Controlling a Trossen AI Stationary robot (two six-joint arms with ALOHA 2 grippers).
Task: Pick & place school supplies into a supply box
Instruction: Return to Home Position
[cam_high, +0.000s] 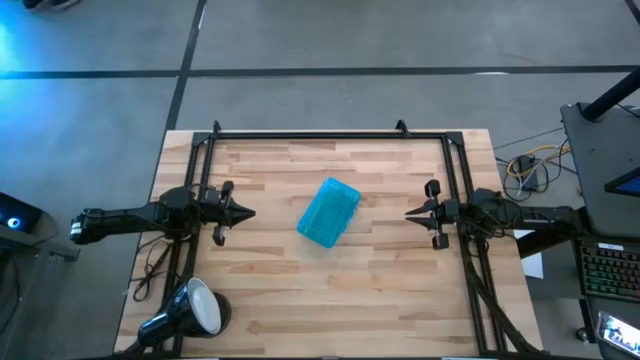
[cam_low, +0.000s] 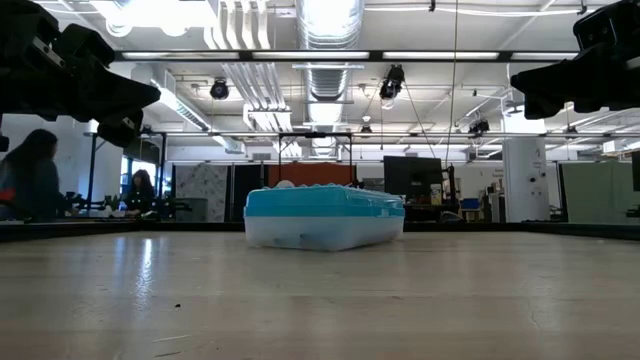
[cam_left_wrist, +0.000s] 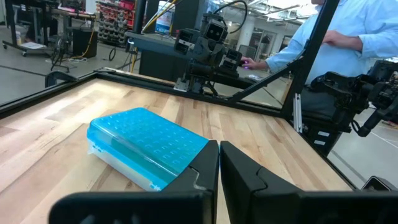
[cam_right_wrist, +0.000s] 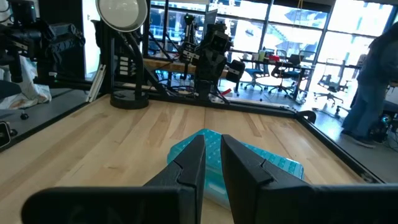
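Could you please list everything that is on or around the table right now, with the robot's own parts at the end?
supply box: one, turquoise lid over clear base, closed, middle of the table, lying at an angle.
desk lamp: one, black with white inside, near left corner of the table.
table: one, light wood, with a black frame along its edges.
loose school supplies: none visible on the table.
left gripper: one, dark, shut, left of the box, apart from it.
right gripper: one, dark, shut, right of the box, apart from it.

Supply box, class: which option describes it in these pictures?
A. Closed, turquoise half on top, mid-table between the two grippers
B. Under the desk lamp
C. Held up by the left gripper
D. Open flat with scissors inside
A: the supply box lies shut on the table, turquoise half uppermost, between left gripper and right gripper.
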